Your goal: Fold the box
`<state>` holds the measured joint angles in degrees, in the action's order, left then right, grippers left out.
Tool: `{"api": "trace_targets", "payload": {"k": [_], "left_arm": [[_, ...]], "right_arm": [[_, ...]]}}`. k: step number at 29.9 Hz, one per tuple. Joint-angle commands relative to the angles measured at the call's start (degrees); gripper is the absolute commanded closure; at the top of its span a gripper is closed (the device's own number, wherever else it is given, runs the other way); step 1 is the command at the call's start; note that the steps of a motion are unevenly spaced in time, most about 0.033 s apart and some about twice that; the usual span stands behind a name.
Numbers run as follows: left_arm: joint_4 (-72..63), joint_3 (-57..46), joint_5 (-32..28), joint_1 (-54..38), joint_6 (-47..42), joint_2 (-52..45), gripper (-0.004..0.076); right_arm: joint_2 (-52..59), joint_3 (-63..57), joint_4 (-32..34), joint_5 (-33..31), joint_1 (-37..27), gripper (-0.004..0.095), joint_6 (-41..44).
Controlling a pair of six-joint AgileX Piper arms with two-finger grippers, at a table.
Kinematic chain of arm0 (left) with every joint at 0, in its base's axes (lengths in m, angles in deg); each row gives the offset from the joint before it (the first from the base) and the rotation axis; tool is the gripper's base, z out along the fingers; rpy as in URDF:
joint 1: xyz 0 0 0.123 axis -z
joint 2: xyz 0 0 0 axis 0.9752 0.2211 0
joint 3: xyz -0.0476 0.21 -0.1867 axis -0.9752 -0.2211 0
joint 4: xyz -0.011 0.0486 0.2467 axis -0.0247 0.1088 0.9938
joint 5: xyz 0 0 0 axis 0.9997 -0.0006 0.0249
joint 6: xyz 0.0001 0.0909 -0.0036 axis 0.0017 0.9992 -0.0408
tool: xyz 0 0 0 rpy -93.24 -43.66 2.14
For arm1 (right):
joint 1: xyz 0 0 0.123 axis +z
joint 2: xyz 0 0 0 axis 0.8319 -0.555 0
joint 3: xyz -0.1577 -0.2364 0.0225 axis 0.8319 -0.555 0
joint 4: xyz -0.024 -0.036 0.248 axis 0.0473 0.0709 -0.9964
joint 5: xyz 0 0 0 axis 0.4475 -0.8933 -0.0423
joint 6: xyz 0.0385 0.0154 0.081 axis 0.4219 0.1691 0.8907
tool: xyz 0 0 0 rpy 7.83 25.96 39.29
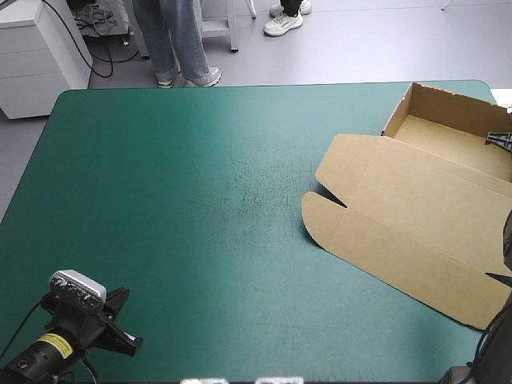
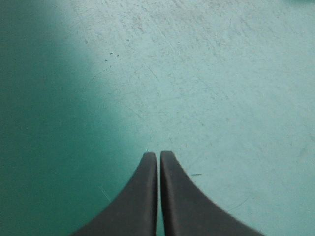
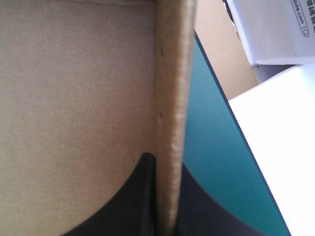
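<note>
Teal-green table cover point(image 1: 160, 200): matt, no glare. Fine dark scratches and scuffs at the centre of the high view. The left wrist view shows the same scratched, lightly speckled surface.

Brown cardboard box point(image 1: 416, 216), right of the high view: plain matt paper-faced board, unprinted, with pressed crease lines. The right wrist view shows a fine fibrous grain and a slightly ridged wall edge.

Left gripper point(image 2: 158, 157), black fin-shaped fingers point(image 2: 140, 201): smooth, faint dull sheen. Plastic or rubber, cannot tell.
</note>
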<state>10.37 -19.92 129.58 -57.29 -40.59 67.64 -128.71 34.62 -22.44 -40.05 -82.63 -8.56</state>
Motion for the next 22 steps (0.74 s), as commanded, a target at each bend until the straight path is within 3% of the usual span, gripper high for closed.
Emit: {"api": "trace_targets", "payload": {"k": [1,5,14,22], "left_arm": [[-0.4,1.2,-4.2,0.3,-0.4,0.6,0.0732],[-0.4,1.2,-4.2,0.3,-0.4,0.6,0.0732],[-0.4,1.2,-4.2,0.3,-0.4,0.6,0.0732],[-0.4,1.2,-4.2,0.3,-0.4,0.6,0.0732]], "right_arm": [[3.7,1.8,4.6,-0.5,-0.7,0.0924,-0.7],[3.8,1.8,2.5,-0.5,-0.7,0.0833,-2.3],[6.1,2.7,2.1,-0.5,-1.0,0.0355,-2.4],[11.1,4.0,-0.5,-0.5,-1.1,0.0324,-0.4]]}}
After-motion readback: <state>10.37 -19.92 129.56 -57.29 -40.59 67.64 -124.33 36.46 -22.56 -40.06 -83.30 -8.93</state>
